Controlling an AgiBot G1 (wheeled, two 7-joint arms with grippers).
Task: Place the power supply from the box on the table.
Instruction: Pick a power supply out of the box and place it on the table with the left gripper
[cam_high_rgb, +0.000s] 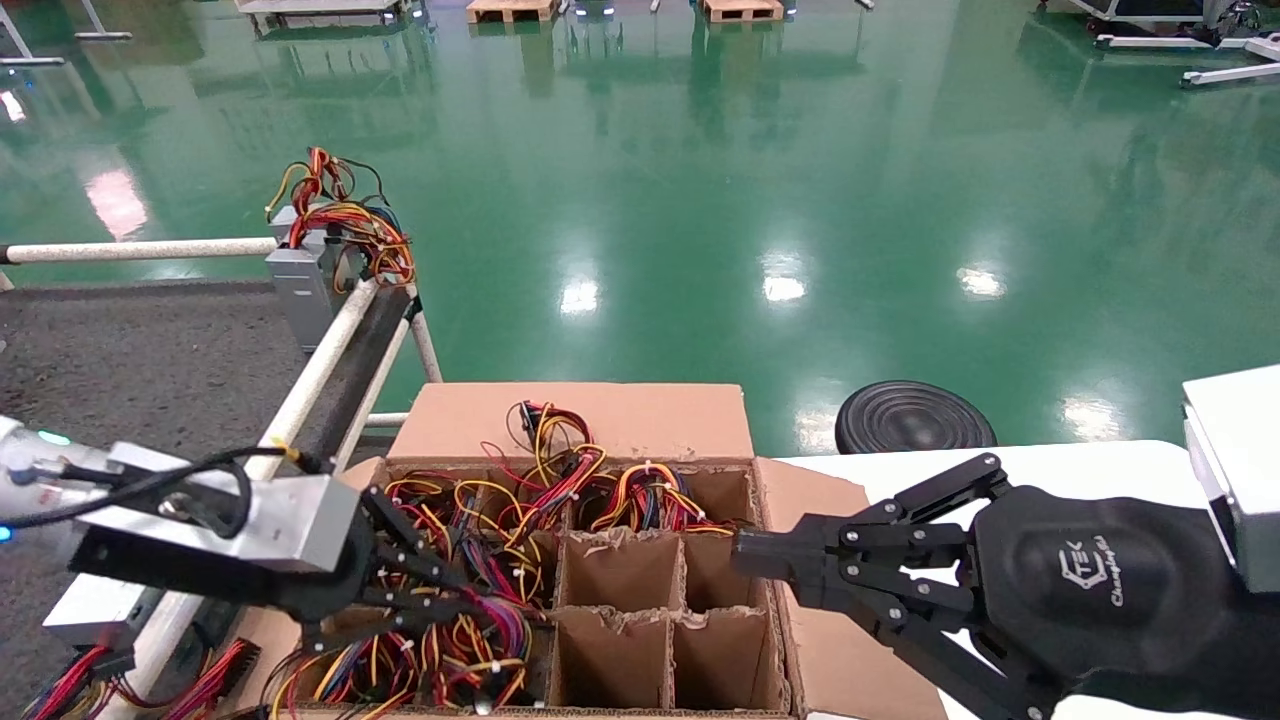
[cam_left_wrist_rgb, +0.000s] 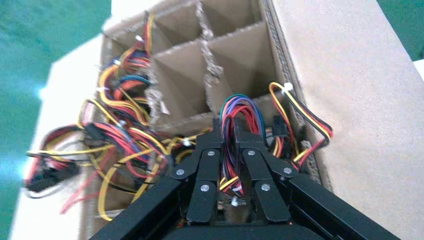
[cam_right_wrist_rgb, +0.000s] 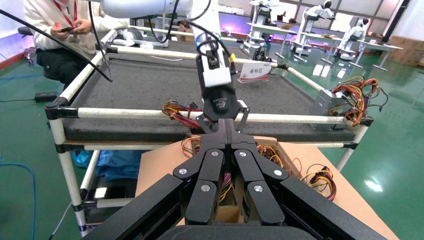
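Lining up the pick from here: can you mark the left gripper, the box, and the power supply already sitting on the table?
left gripper (cam_left_wrist_rgb: 229, 131), left wrist view: between its fingertips, closed on a wire bundle.
box (cam_high_rgb: 620, 415), head view: bare far flap.
power supply (cam_high_rgb: 298, 280), head view: grey metal side, at the table's far corner.

Industrial robot workshop: glossy green epoxy floor (cam_high_rgb: 700, 200), wooden pallets (cam_high_rgb: 742, 10) at its far edge, white humanoid robots (cam_right_wrist_rgb: 320, 11) beyond.

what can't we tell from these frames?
- Power supply bodies in the box: head view, buried under wires.
- What the left gripper holds beyond a wire bundle: left wrist view, fingers cover it.
- Unit at the table edge, head view: cut off by the frame.
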